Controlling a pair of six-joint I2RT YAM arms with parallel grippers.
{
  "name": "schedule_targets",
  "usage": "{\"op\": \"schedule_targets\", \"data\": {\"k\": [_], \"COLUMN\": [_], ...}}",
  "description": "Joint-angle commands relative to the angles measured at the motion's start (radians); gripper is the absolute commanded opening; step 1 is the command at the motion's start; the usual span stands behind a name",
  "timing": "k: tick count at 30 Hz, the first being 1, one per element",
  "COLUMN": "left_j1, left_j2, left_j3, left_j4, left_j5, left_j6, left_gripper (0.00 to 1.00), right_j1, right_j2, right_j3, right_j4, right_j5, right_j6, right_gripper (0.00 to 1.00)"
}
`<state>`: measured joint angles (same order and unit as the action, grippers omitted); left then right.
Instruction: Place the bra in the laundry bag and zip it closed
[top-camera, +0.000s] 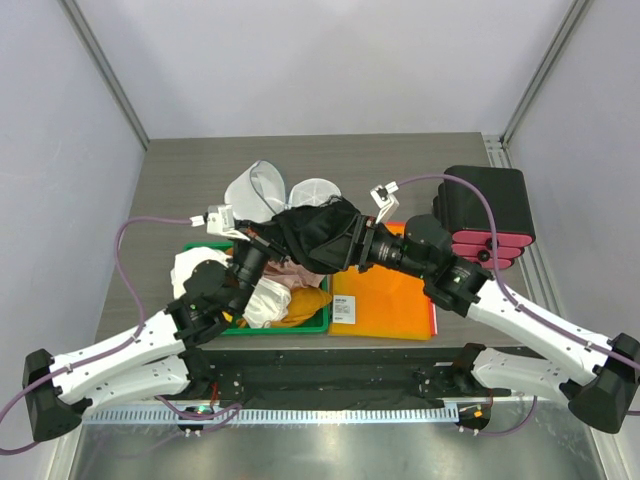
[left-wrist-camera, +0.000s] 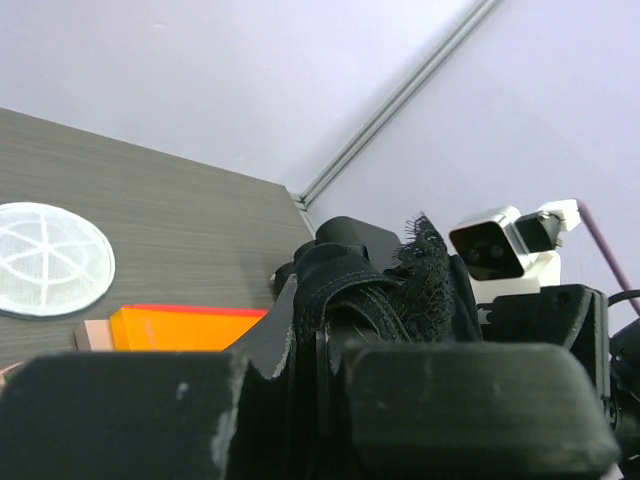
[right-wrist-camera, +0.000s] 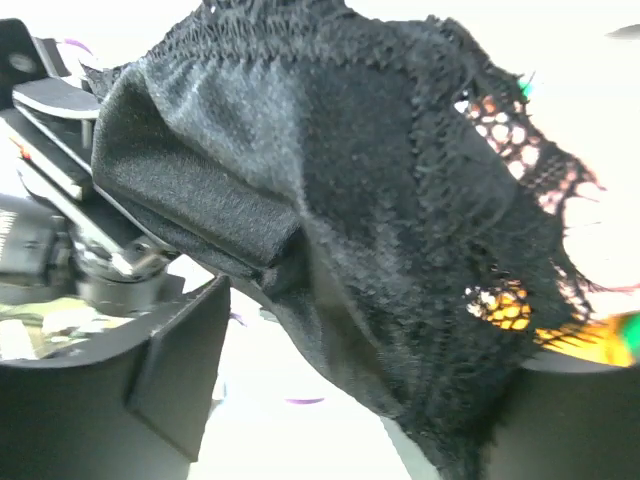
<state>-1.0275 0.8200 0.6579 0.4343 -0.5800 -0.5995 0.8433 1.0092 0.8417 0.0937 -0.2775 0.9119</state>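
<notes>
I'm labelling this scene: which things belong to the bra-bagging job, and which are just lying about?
Job: black bra, white mesh laundry bag.
Lying about: green tray, orange sheet, white garment, yellow garment, black-and-red case.

— What colour is the bra (top-camera: 318, 235)?
— Black: plain in the middle, open lace at its edge. My left pincer (left-wrist-camera: 320, 385) is black too.
— And the laundry bag (top-camera: 262, 190)?
— I see white mesh. The tray (top-camera: 300, 328) is green, a garment (top-camera: 308, 300) yellow, the sheet (top-camera: 385, 295) orange, the table (top-camera: 190, 180) grey wood-grain.
</notes>
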Motion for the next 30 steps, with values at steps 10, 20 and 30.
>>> {"op": "schedule_targets", "data": {"k": [10,20,30], "left_j1": [0.075,0.224,0.333], "left_j2": [-0.015,0.122,0.312], "left_j3": [0.031,0.147,0.292], "left_j4": [-0.005,-0.115,-0.147], "left_j5": [-0.015,0.247,0.456], "left_j6": [-0.184,-0.322,-0.375], "left_gripper": [0.00,0.00,0.00], "right_j1": [-0.072,-0.197,-0.273], "right_j2": [-0.086,-0.061,-0.011], "right_j3": [0.180,0.201,0.131], "right_j4": [-0.350,-0.381,-0.178], "right_j5": [0.072,-0.052,-0.158], "right_j6": [-0.318,-0.421,-0.354], "right_gripper": [0.93,0.86,0.57]}}
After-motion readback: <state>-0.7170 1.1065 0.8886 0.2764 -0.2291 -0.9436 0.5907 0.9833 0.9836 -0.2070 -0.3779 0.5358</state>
